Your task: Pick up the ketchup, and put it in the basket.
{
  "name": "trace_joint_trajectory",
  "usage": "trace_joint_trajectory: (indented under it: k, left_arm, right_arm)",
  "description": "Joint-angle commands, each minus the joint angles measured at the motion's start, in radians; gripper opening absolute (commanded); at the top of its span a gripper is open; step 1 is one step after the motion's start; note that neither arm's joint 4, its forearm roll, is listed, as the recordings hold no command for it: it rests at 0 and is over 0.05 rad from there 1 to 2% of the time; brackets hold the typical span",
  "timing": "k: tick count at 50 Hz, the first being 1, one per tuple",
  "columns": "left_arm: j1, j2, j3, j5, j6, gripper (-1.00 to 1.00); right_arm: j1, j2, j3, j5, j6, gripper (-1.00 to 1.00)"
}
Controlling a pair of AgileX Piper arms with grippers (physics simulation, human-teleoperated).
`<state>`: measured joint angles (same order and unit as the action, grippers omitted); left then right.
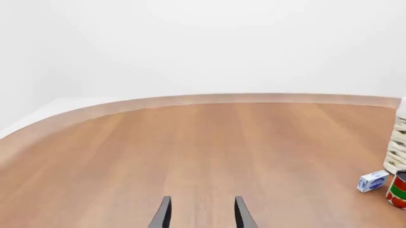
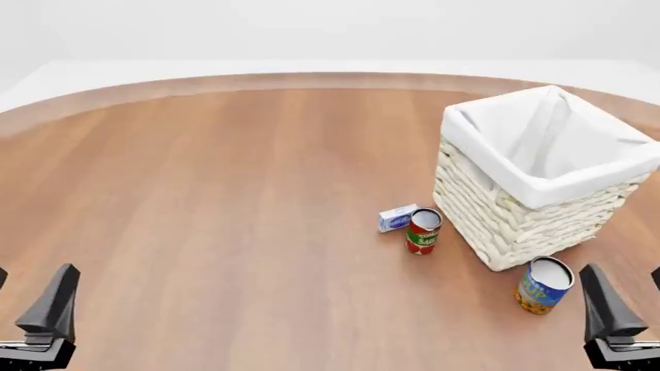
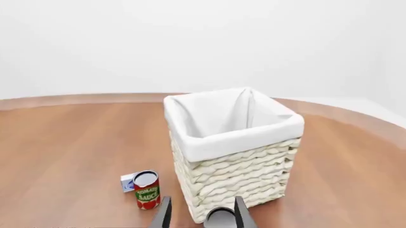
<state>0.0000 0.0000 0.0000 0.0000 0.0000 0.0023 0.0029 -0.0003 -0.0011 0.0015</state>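
Woven wicker basket (image 2: 515, 216) with white cloth lining, smooth wood table (image 2: 227, 201)

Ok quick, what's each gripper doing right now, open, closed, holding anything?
Left gripper: open, holding nothing.
Right gripper: open, holding nothing.

a: what stands on the wooden worktop (image 2: 227, 193)?
b: the basket (image 2: 536, 185), right of centre, its white lining open; a tomato sauce can (image 2: 422, 230) and a small blue-white box (image 2: 397, 218) just beside its left wall; a blue-yellow can (image 2: 542, 284) at its near corner.
a: the arms?
b: left gripper (image 2: 46, 317) and right gripper (image 2: 614, 313) at the near corners.
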Motion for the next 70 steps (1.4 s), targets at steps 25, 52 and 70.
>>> trace_joint_trajectory:
  k: [25,52,70]
  left_arm:
    - [0.000,0.000,0.000,0.000,0.000,1.00]
    - [0.000,0.000,0.000,0.000,0.000,1.00]
    - [0.000,0.000,0.000,0.000,0.000,1.00]
  right_arm:
    - [0.059,0.002,0.000,-0.004,-0.034,1.00]
    - [0.246,0.000,-0.034,-0.004,-0.055,1.00]
    - [0.395,0.040,-0.061,-0.031,-0.045,1.00]
